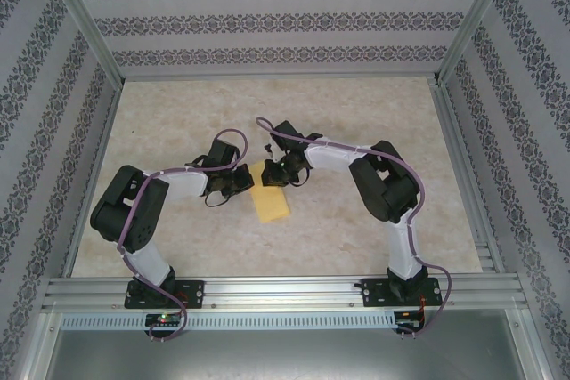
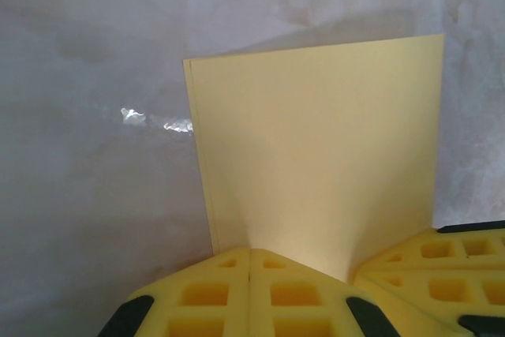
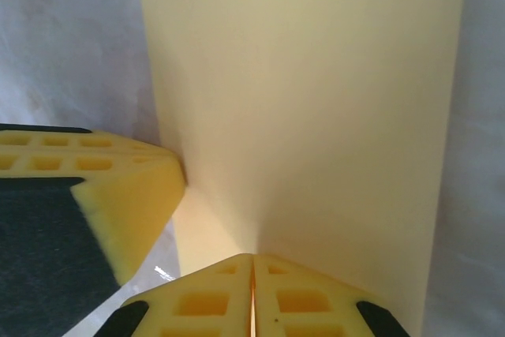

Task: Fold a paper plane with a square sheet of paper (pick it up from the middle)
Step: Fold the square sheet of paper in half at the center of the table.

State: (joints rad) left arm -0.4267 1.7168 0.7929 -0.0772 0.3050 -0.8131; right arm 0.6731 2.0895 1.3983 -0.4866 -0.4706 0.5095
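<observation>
The right gripper pinches the paper at its far part, jaws together; the left gripper touches the paper's left side.

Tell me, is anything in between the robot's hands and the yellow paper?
No, nothing visible. The left hand and the right hand are both pinched shut right on the thin yellow paper sheet.

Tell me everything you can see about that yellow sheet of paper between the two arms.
The sheet of paper is thin, plain pale yellow. It looks folded double into a rectangle; two layers show along one edge. Over the beige tabletop, its far part is pinched by the left end effector and right end effector, both shut.
</observation>
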